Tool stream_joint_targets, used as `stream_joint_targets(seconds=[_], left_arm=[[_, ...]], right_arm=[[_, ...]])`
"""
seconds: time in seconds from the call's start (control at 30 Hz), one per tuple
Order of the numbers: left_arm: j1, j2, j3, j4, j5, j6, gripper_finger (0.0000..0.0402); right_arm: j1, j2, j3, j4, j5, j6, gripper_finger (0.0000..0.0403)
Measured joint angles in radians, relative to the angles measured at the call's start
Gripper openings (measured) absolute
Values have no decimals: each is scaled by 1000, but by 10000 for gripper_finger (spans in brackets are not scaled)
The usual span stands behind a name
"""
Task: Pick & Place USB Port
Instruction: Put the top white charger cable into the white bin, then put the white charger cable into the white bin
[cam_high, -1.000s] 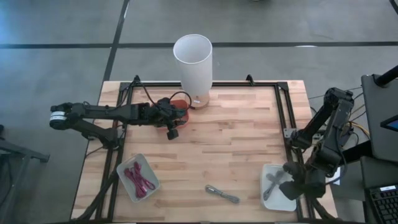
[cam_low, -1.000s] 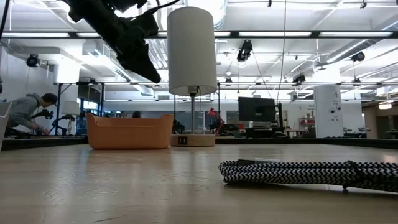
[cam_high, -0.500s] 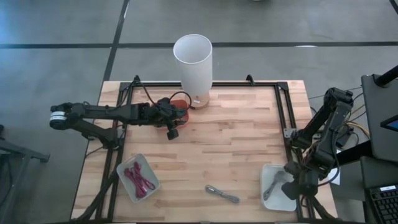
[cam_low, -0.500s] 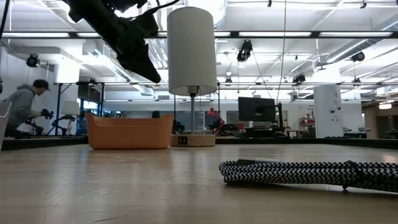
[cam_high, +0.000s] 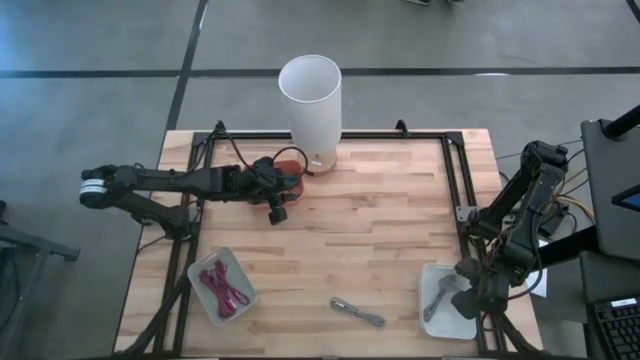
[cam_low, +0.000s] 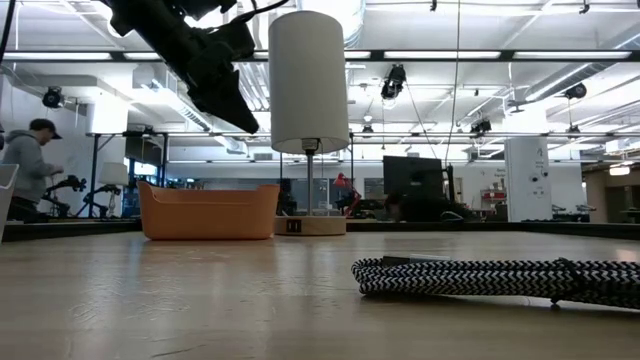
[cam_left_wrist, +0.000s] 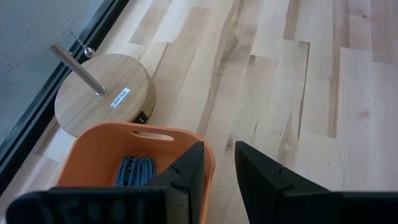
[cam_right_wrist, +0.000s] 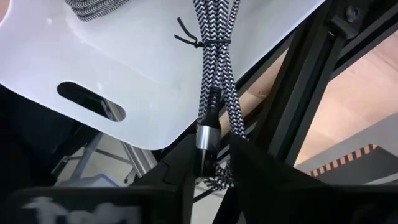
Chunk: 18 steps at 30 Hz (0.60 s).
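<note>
A black-and-white braided cable bundle (cam_right_wrist: 208, 68), tied with a thin band, is in my right gripper (cam_right_wrist: 211, 155) at the white tray (cam_high: 440, 320) near the table's right near corner. In the high view the bundle (cam_high: 440, 296) lies partly in that tray beside my right gripper (cam_high: 463, 298). A second braided cable (cam_high: 357, 312) lies flat on the table by the near edge. My left gripper (cam_left_wrist: 219, 163) hovers slightly open above the orange bin's (cam_left_wrist: 155, 149) near wall, touching nothing. A blue cable (cam_left_wrist: 135, 171) rests in the bin. In the low view my left gripper (cam_low: 235, 110) hangs well above the table. My right gripper is opening around the bundle's end at the metal plug (cam_right_wrist: 205, 134), still between the two fingers, which lie along the cable. The rest of the bundle runs away from the fingers across the white tray's rim (cam_right_wrist: 186, 127) and rests on the tray.
A white lamp (cam_high: 311, 100) stands on a round wooden base (cam_left_wrist: 102, 99) beside the orange bin at the far edge. A white tray with pink cables (cam_high: 222, 285) sits near the left near corner. A black frame (cam_high: 455, 190) borders the table. People move in the room behind.
My right gripper has shifted a little over the white tray. A person in the background room has moved.
</note>
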Motion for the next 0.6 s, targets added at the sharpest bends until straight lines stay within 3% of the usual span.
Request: stream_joint_targets(seconds=[0.13, 0.27, 0.43, 0.6], left_arm=[[0, 0, 0, 10, 18, -5, 96], [0, 0, 0, 67, 146, 3, 96], [-8, 20, 0, 182, 325, 6, 96], [-17, 51, 0, 269, 336, 10, 96]], right_arm=[[0, 0, 0, 0, 0, 0, 122], [0, 0, 8, 0, 12, -1, 144], [0, -1, 8, 56, 239, -23, 159], [0, -1, 9, 91, 418, -43, 155]])
